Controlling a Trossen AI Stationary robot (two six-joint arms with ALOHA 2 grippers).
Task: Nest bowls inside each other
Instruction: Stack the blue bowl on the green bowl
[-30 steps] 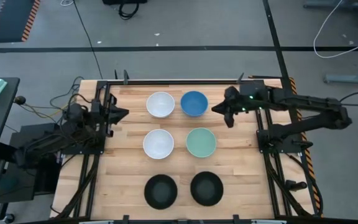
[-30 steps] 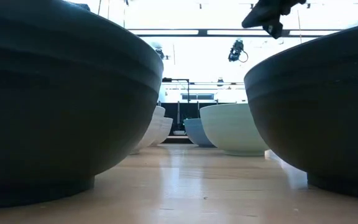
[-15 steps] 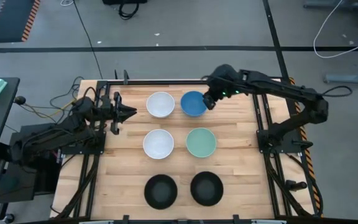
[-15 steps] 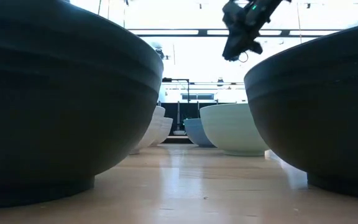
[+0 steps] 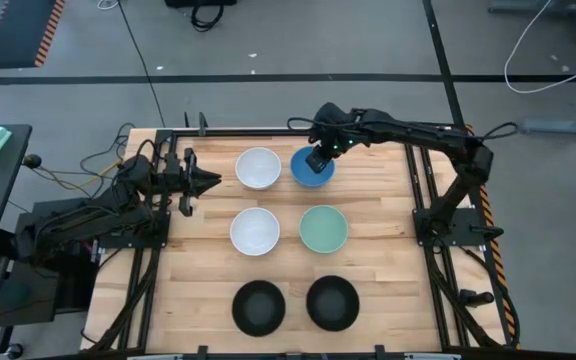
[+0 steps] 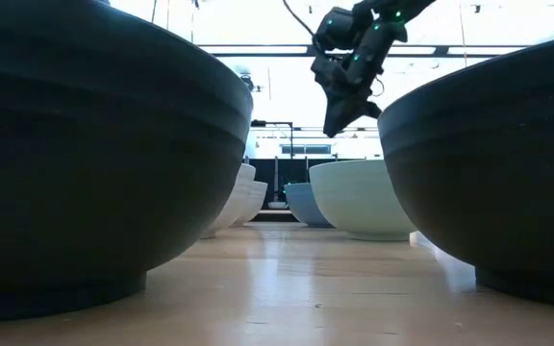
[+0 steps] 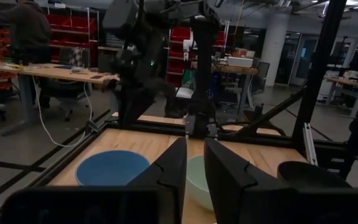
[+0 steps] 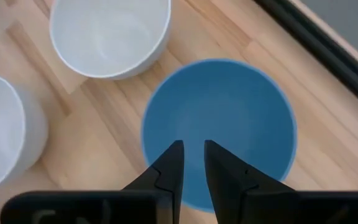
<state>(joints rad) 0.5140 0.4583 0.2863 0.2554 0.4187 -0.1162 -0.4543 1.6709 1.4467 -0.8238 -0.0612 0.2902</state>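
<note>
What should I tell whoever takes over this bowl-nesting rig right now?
Right gripper: hangs over the blue bowl at the back, fingers slightly apart, holding nothing.
Left gripper: waits at the table's left edge, fingers slightly apart, holding nothing.
Bowls: two white bowls, mint bowl, two black bowls, all standing separately in three rows of two.
Done: nothing nested yet.
Left: pick up the blue bowl, then nest all six.

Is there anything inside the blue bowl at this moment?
Nothing lies inside the blue bowl: its visible inner surface is bare. The right gripper, fingers slightly apart, hangs above it and covers part of it.
</note>
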